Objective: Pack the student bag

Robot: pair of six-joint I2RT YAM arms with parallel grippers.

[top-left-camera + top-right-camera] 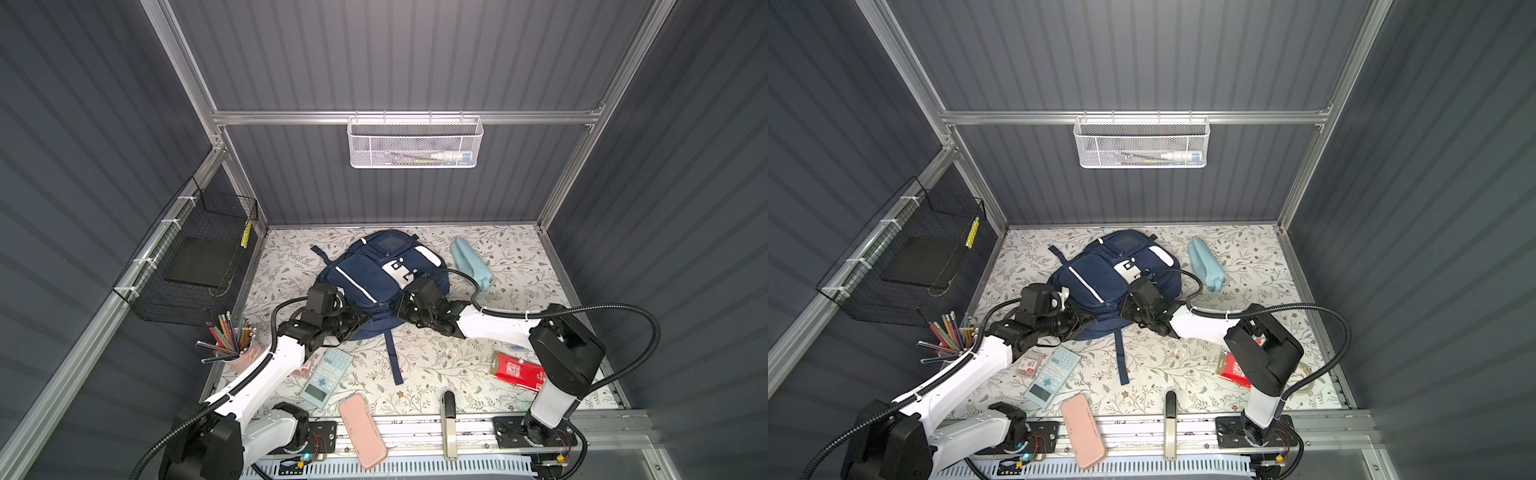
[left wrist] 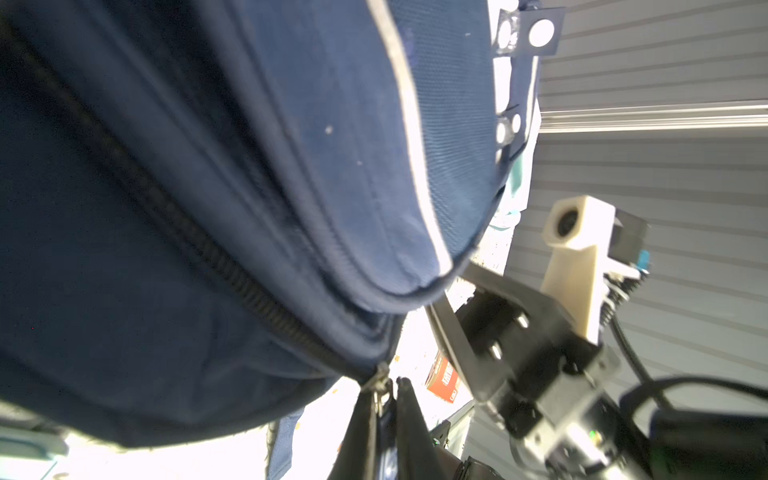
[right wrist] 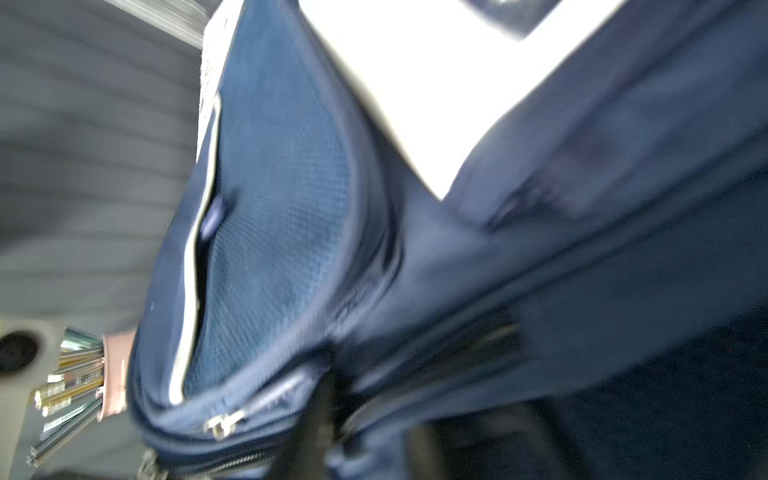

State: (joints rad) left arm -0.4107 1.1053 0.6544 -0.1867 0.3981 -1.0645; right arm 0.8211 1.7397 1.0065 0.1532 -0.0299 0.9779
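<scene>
Left closed, right still closing: left fingers (image 2: pixel 411 419) on the zipper pull (image 2: pixel 380 376) of the student bag (image 2: pixel 208 208), right fingers (image 1: pixel 401 308) against its fabric.

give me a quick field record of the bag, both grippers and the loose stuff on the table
bag: student bag lying on table
left gripper: shut on zipper pull
right gripper: closing at bag's near edge, hold unclear
outside bag: calculator, pink case, light blue pouch, red packet, stapler
</scene>
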